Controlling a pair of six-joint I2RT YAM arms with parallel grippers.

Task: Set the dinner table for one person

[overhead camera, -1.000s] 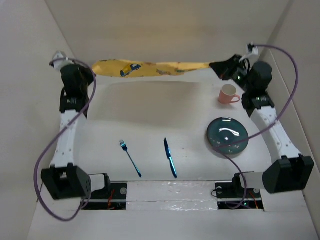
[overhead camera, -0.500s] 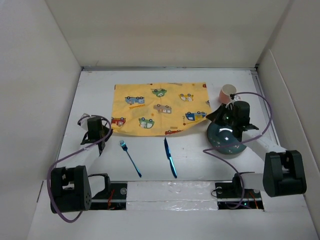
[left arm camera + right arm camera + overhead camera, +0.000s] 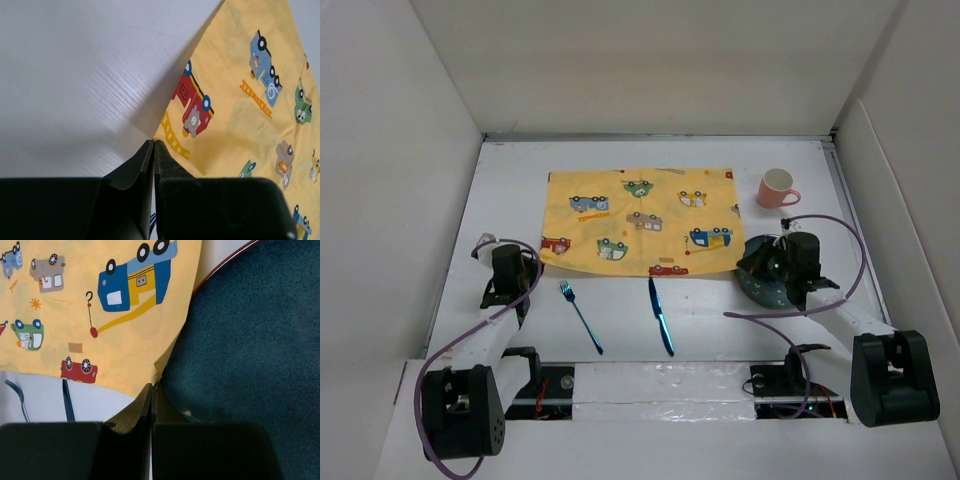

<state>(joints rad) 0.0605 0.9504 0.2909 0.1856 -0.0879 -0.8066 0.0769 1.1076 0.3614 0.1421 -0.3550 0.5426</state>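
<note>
Both pincers are shut, the L one with a slight gap btw the jaws, each nipping a near corner of the placemat [image 3: 640, 215]. L pincer [image 3: 153, 145] has the near-left corner, R pincer [image 3: 151, 387] the near-right one. In both wrist views the cloth runs straight into the closed tips, so I read them as holding cloth, not just touching it.

The dinner table [image 3: 510, 180] lies directly under both pincers & spreads away on every side. The mat lies spread on it, ahead of & btw the two pincers. The plate [image 3: 250, 340] sits under & to the right of the R pincer, and that corner of the mat seems to lap over its rim. The cup [image 3: 777, 188] stands ahead of the R pincer, apart from the mat. The fork [image 3: 580, 316] & knife [image 3: 660, 315] lie btw the pincers, nearer the bases than the tips are, just by the mat's near edge.

Step in hand, as I judge it: finish laying the mat, then let go. To do it well:
- Hold mild tension across the 2 corners so the near edge lies straight, w/o wrinkles.
- R side: slide the corner left, off the plate rim, before release. Otherwise lifting the plate later prob. drags the mat.
- Go down till the cloth meets the table, then open both together.
- Lift straight up so the tips don't snag the cloth.
- No pull toward the bases, or the near edge covers the fork & knife.
</note>
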